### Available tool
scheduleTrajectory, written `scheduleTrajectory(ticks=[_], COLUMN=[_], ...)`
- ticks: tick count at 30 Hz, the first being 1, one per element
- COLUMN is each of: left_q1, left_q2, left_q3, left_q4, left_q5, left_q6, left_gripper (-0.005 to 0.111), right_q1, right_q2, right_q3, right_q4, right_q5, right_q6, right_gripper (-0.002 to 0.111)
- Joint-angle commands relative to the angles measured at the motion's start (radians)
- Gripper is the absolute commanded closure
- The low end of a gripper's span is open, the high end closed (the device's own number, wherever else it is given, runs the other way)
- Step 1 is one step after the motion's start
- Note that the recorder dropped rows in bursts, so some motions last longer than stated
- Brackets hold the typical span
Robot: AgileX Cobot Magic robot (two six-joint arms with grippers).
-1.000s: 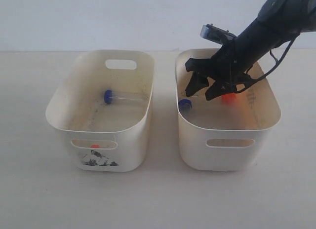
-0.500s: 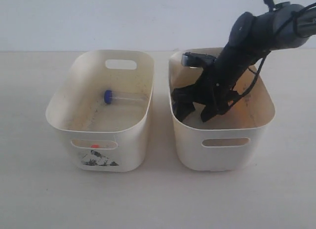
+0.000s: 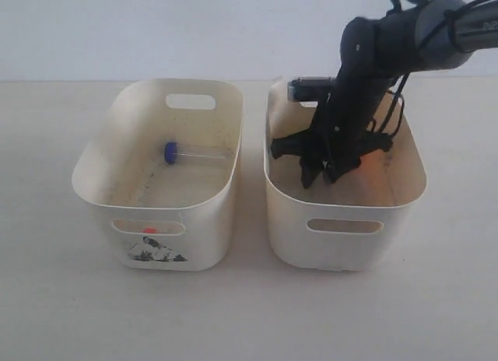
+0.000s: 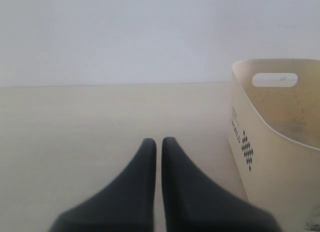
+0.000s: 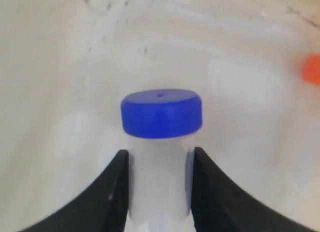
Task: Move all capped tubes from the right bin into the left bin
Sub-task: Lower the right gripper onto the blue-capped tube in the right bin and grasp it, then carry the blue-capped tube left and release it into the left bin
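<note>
My right gripper (image 3: 315, 178) reaches down into the plain-fronted right bin (image 3: 342, 236). In the right wrist view the gripper (image 5: 159, 162) is shut on a clear tube with a blue cap (image 5: 161, 117), one finger pressed against each side of its body. An orange-red cap (image 5: 312, 68) lies farther off on the bin floor. The left bin (image 3: 97, 155), with its torn sticker (image 3: 156, 254), holds a blue-capped tube (image 3: 173, 152). An orange-red cap (image 3: 149, 229) shows through its front slot. My left gripper (image 4: 158, 142) is shut and holds nothing, hovering over bare table.
The two bins stand side by side with a narrow gap between them on a pale tabletop (image 3: 249, 314). In the left wrist view a cream bin (image 4: 280, 157) with a printed diamond of dots stands beside the gripper; I cannot tell which bin it is.
My right gripper has swung lower inside the right bin and closed on the blue-capped tube. The right bin has shifted slightly left. The left bin's contents are unchanged.
</note>
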Motion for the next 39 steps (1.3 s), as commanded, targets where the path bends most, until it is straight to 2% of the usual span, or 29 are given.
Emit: scheduleTrajectory(ticks=[1, 3, 5, 10, 13, 15, 16, 19, 20, 21, 24, 27, 30, 34, 37, 39], left_q1=[0.002, 0.002, 0.002, 0.002, 0.002, 0.002, 0.002, 0.002, 0.002, 0.002, 0.002, 0.002, 0.002, 0.002, 0.002, 0.002], left_q2=[-0.003, -0.003, -0.003, -0.003, -0.003, -0.003, -0.003, -0.003, -0.003, -0.003, -0.003, -0.003, -0.003, -0.003, -0.003, -0.003], left_q3=[-0.003, -0.003, -0.003, -0.003, -0.003, -0.003, -0.003, -0.003, -0.003, -0.003, -0.003, -0.003, -0.003, -0.003, -0.003, -0.003], left_q4=[0.002, 0.002, 0.002, 0.002, 0.002, 0.002, 0.002, 0.002, 0.002, 0.002, 0.002, 0.002, 0.002, 0.002, 0.002, 0.002], left_q5=[-0.01, -0.01, -0.01, -0.01, -0.01, -0.01, -0.01, -0.01, -0.01, -0.01, -0.01, -0.01, -0.01, -0.01, -0.01, -0.01], left_q6=[-0.007, -0.007, -0.007, -0.007, -0.007, -0.007, -0.007, -0.007, -0.007, -0.007, -0.007, -0.007, -0.007, -0.007, -0.007, -0.007], left_gripper=[0.102, 0.102, 0.102, 0.102, 0.102, 0.102, 0.102, 0.102, 0.102, 0.102, 0.102, 0.102, 0.102, 0.102, 0.102, 0.102], right_q1=[0.0, 0.001, 0.001, 0.035, 0.109, 0.154, 0.17, 0.181, 0.181, 0.176, 0.143, 0.097, 0.058, 0.081, 0.127, 0.164], right_q2=[-0.192, -0.265, -0.325, -0.363, -0.322, -0.282, -0.259, -0.211, -0.211, -0.214, -0.259, -0.32, -0.391, -0.455, -0.449, -0.423], right_q3=[-0.045, -0.052, -0.052, -0.052, -0.052, -0.052, -0.052, -0.054, -0.057, -0.057, -0.057, -0.057, -0.057, -0.066, -0.124, -0.184], right_q4=[-0.023, 0.025, 0.17, 0.796, 0.893, 0.87, 0.855, 0.853, 0.834, 0.812, 0.708, 0.616, 0.455, -0.059, -0.383, -0.528], right_q5=[0.107, 0.091, 0.047, 0.018, -0.043, -0.119, -0.149, -0.161, -0.164, -0.169, -0.171, -0.138, -0.131, -0.097, 0.086, 0.218], right_q6=[-0.046, -0.103, -0.206, -0.806, -1.018, -1.034, -1.034, -0.956, -0.891, -0.829, -0.733, -0.683, -0.502, -0.055, 0.219, 0.322], right_gripper=[0.107, 0.107, 0.107, 0.107, 0.106, 0.097, 0.088, 0.047, 0.047, 0.055, 0.108, 0.106, 0.109, 0.109, 0.109, 0.109])
